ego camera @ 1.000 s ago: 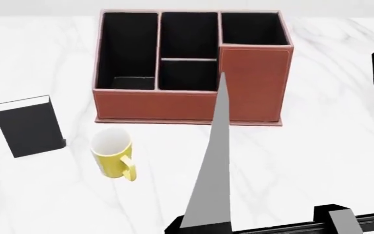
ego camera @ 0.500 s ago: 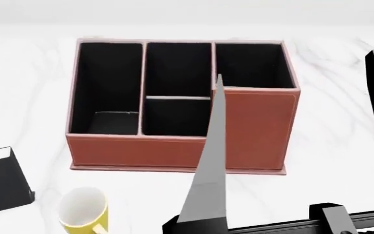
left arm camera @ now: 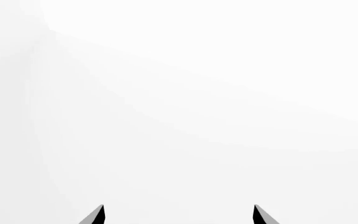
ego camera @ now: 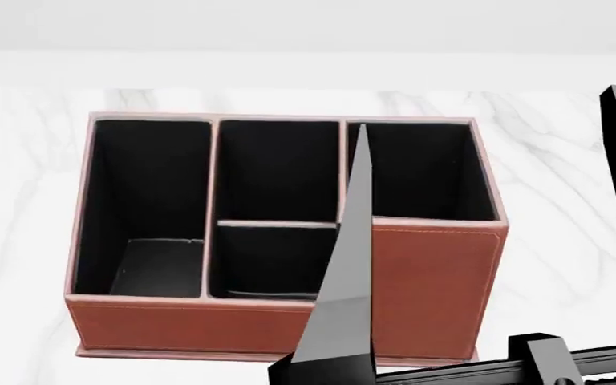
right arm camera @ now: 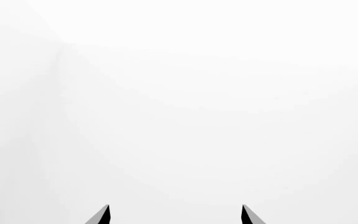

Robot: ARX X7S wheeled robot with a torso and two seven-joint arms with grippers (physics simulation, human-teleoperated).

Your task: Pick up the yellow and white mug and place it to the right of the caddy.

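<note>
Mug, yellow and white: not visible in any current view. Its position relative to either gripper cannot be established from these pictures, and neither can the way its handle points.

Caddy (ego camera: 286, 321): fills the middle of the head view, upright on the white marble table (ego camera: 565, 160), four black-lined compartments open to the camera, stepped front facing the robot. The bare tabletop to its right, where the mug is to be set, shows unobstructed.

Right gripper (ego camera: 500, 241): two dark fingers rise in the head view, one crossing in front of the caddy's right compartment, the other at the frame's right edge. They stand well apart, with nothing between them. The right wrist view shows only two finger tips against blank white.

Left gripper (left arm camera: 177, 214): two tips spread apart in its wrist view, nothing held; surroundings blank white. It is not clearly identifiable in the head view.

Judgement: which arm is nearer the mug cannot be determined. The mug must be brought into view before an approach is planned.
</note>
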